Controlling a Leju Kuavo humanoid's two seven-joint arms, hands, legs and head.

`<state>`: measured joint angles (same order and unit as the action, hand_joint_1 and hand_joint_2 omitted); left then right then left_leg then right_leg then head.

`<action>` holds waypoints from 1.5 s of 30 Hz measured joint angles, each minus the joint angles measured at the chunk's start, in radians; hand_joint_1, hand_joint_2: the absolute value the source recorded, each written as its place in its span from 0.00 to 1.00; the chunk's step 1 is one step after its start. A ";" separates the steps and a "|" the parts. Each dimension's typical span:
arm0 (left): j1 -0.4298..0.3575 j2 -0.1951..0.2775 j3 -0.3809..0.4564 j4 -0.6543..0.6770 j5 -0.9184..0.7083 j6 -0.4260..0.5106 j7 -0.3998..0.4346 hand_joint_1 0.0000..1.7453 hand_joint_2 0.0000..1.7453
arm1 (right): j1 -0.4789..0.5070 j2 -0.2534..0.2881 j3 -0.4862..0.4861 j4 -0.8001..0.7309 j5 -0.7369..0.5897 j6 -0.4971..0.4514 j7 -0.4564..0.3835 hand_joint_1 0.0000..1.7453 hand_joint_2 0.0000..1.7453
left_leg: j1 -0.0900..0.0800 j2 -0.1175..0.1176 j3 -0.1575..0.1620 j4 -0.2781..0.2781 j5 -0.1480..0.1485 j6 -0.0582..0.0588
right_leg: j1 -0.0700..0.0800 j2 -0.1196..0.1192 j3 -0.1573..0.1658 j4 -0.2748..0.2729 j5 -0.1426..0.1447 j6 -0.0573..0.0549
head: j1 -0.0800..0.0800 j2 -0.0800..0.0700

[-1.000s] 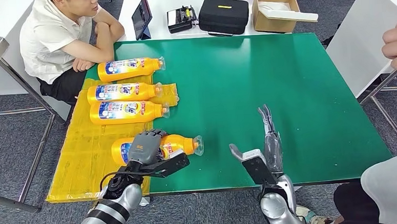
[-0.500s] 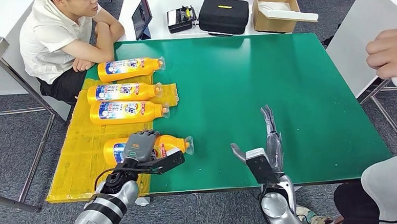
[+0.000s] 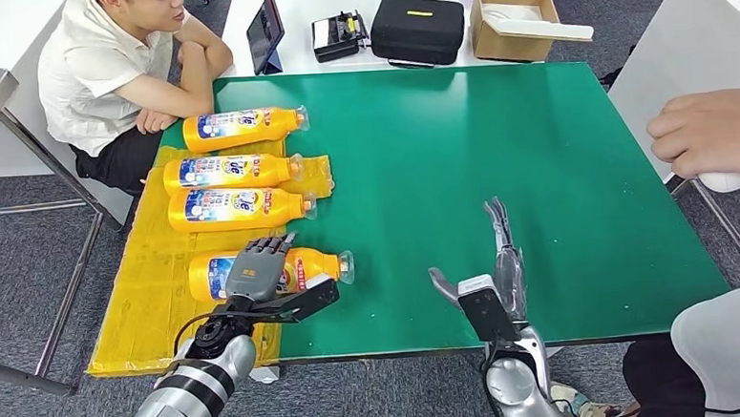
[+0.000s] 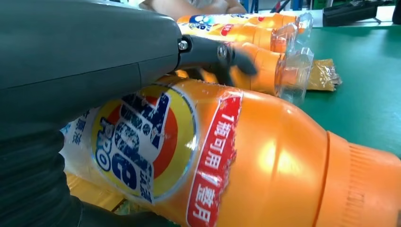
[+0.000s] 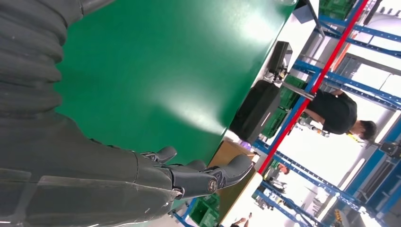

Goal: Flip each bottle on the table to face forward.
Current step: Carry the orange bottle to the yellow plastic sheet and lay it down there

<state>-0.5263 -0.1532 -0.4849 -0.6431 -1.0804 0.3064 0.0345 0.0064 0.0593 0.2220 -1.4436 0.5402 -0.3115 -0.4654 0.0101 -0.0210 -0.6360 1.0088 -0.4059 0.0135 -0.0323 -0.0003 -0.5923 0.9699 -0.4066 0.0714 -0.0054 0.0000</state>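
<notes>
The big green worktop (image 3: 498,164) takes up most of the head view, with a crinkly yellow plastic sheet (image 3: 151,296) spread over its left edge. Four orange plastic bottles lie on their sides in a column on that sheet, clear caps pointing right.

The nearest orange bottle (image 3: 307,265) sits under the left hand (image 3: 255,269), which is draped over its middle with fingers straight and spread across the top and thumb on the near side, so it's letting go of that bottle. Up close in the left wrist view the bottle (image 4: 265,156) has a round yellow, red and blue logo where I can read "PRO", plus a red strip of Chinese characters I can't make out. The neck is ribbed.

The other three orange bottles (image 3: 237,208) (image 3: 230,171) (image 3: 242,126) show white-and-blue labels facing up, print too small to read.

The right hand (image 3: 497,269) hovers over bare green near the front edge, fingers straight and spread, holding nothing.

Behind the worktop are a black zip case (image 3: 417,29) and an open cardboard box (image 3: 514,19).
</notes>
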 joint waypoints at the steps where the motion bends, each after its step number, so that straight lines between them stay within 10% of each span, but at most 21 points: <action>1: -0.004 -0.001 0.003 0.009 0.002 -0.007 0.000 0.00 1.00 | -0.003 0.001 0.000 0.001 0.000 0.003 -0.001 0.00 1.00 | 0.000 0.000 0.000 0.000 0.000 0.000 | 0.000 0.000 0.001 0.000 0.000 0.000 | 0.000 0.000; 12: -0.043 -0.014 0.026 0.090 0.003 -0.037 -0.004 0.00 1.00 | -0.025 0.001 0.000 0.014 -0.005 0.010 -0.003 0.00 1.00 | 0.000 0.000 0.008 0.000 0.000 0.000 | 0.000 0.000 0.008 0.000 0.000 0.000 | 0.000 0.000; 32: 0.025 -0.066 0.087 -0.072 0.196 0.317 -0.316 0.00 1.00 | -0.059 0.005 0.010 0.081 -0.023 0.010 -0.046 0.00 1.00 | 0.000 0.000 0.002 0.000 0.001 -0.001 | 0.000 0.000 0.002 0.000 0.000 0.000 | 0.000 0.000; 45: 0.052 -0.072 0.085 -0.099 0.208 0.297 -0.295 0.00 1.00 | -0.067 0.004 0.018 0.096 -0.026 0.004 -0.047 0.00 1.00 | 0.000 0.000 0.002 0.000 0.001 -0.001 | 0.000 0.000 0.001 0.000 0.000 0.000 | 0.000 0.000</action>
<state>-0.4747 -0.2251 -0.3996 -0.7421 -0.8725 0.6037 -0.2604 -0.0608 0.0637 0.2398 -1.3472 0.5144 -0.3071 -0.5119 0.0100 -0.0211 -0.6342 1.0086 -0.4053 0.0126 -0.0323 -0.0003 -0.5911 0.9698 -0.4065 0.0713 -0.0053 0.0000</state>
